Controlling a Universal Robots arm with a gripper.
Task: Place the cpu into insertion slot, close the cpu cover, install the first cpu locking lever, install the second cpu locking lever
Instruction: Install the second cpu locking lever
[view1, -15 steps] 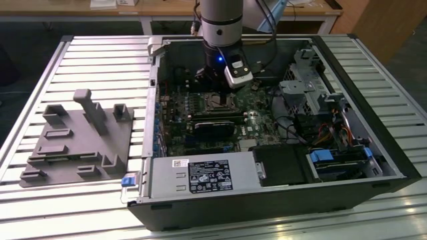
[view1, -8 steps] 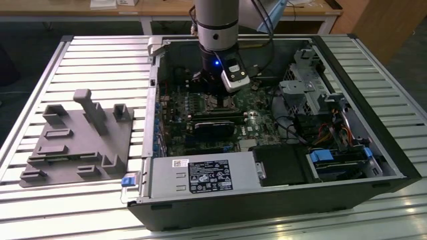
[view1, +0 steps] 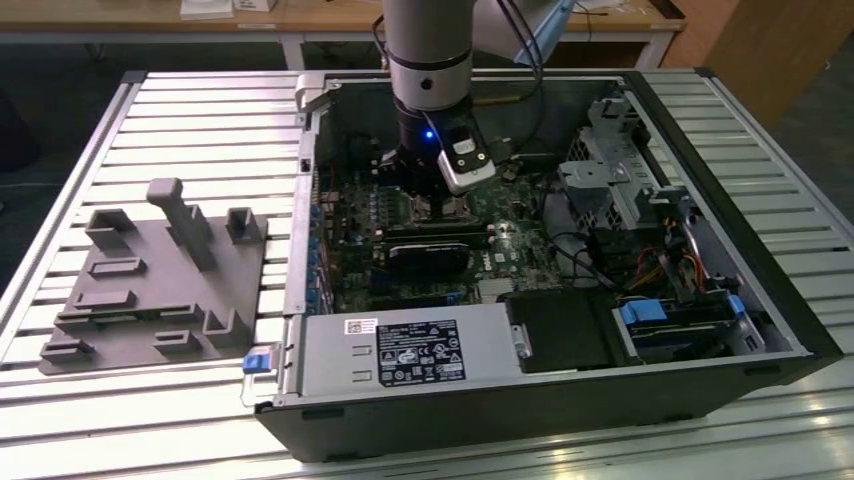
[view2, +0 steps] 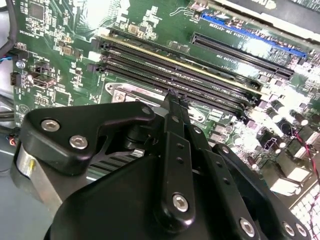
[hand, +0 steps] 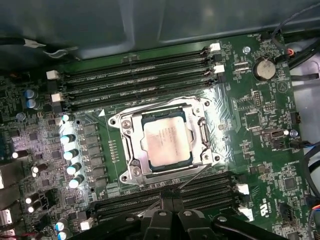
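In the first wrist view the cpu lies flat in its socket on the green motherboard, its dull metal top showing. The silvery cpu cover is folded down around it as a frame. A thin wire lever runs along one side of the socket. Another thin lever rod slants along the side nearest my gripper. The fingers are shut together with nothing between them, their tip just outside that socket edge; whether it touches the rod I cannot tell. The second wrist view shows the closed fingertips over the board. In the exterior view the gripper hangs inside the open computer case.
Rows of black memory slots flank the socket on both sides. A black card, a power supply, drive bays and cables crowd the case. A grey fixture plate sits on the slatted table at the exterior view's left.
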